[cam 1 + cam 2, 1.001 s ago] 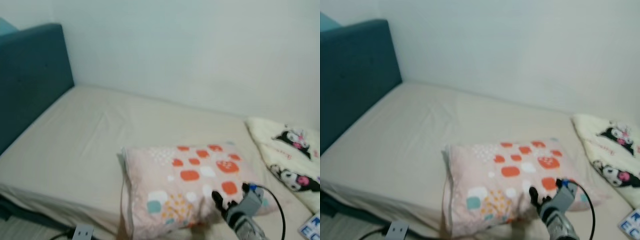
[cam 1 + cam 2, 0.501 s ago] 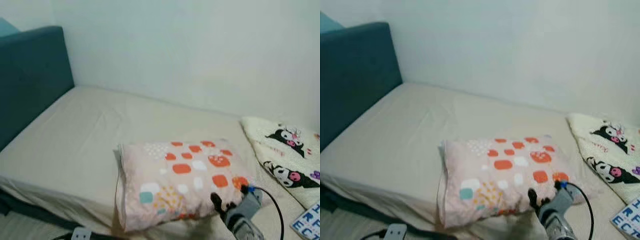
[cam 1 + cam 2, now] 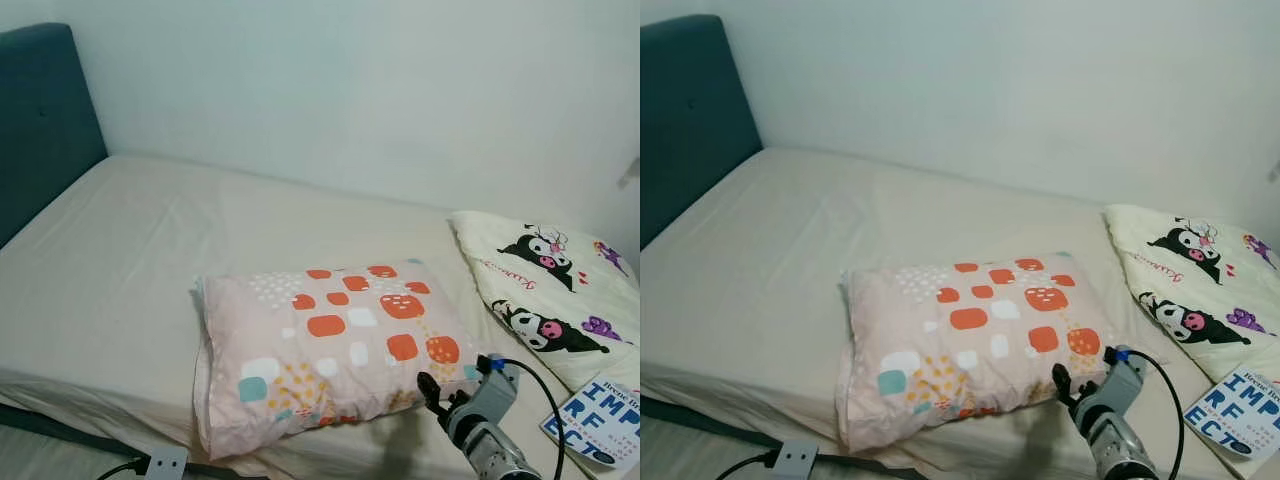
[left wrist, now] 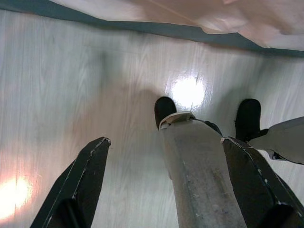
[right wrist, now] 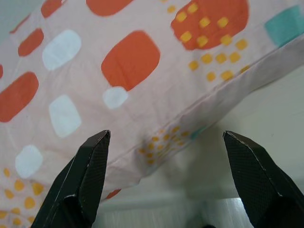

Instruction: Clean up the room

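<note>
Nudging right gripper, jaws wide, empty, toward pillow edge at 11 o'clock; my worry: pinching sheet instead.

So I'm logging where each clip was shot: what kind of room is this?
Most likely a bedroom. A bed with a teal headboard stands against a plain wall, a patterned pillow lies on it, and a cartoon-print blanket is beside that. The right gripper is at the pillow's edge.
</note>
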`<state>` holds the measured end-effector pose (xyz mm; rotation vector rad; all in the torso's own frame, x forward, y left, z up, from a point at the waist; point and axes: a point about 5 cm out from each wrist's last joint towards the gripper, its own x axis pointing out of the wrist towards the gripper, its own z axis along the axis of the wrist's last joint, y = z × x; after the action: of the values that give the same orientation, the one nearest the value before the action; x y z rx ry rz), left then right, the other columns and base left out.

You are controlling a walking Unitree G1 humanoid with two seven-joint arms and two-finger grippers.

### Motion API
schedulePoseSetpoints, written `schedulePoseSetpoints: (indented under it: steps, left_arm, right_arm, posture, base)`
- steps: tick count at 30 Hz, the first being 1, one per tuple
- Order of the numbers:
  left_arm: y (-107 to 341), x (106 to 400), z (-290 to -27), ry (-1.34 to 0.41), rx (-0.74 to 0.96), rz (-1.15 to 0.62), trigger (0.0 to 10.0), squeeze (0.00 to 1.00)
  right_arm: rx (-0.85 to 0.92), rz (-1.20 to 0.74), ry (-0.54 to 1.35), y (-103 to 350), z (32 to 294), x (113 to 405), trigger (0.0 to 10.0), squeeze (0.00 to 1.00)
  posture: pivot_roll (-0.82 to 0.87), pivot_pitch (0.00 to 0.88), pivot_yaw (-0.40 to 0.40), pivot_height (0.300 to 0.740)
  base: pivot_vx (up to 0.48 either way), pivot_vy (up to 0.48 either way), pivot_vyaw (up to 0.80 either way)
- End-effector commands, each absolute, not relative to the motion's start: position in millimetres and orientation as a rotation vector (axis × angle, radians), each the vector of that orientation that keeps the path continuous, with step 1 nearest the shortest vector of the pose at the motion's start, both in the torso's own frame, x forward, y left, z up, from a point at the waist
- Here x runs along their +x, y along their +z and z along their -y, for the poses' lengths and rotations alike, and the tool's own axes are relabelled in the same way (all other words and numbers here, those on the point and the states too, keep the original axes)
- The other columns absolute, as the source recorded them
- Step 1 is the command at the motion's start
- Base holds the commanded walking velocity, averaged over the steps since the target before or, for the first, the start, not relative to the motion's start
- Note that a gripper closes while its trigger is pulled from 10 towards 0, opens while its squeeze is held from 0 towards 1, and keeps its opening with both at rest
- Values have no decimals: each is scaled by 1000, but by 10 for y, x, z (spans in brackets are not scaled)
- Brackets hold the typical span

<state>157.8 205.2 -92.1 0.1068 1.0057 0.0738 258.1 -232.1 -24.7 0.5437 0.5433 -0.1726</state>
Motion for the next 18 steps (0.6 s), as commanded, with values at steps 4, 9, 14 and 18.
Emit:
schedulePoseSetpoints:
  steps: [4, 9, 14, 18]
  left_arm:
    - [-963, 1487, -2009, 65, 105, -1026, 10000, 0]
    - [-977, 1437, -2032, 72, 100, -1032, 10000, 0]
    - [-933, 1497, -2121, 151, 50, -986, 10000, 0]
    - [-898, 1549, -2184, 208, 10, -952, 10000, 0]
  right_arm:
    - [564, -566, -207, -302, 2356, 2503, 10000, 0]
    - [580, -556, -229, -293, 2402, 2497, 10000, 0]
    - [573, -542, -248, -224, 2494, 2554, 10000, 0]
    - [575, -525, -256, -177, 2560, 2582, 10000, 0]
  posture:
    - [41, 0, -127, 740]
    - [40, 0, -130, 740]
    - [37, 0, -137, 735]
    - [32, 0, -145, 725]
  base:
    - [0, 0, 0]
    - [0, 0, 0]
    - [0, 0, 0]
    - [0, 0, 0]
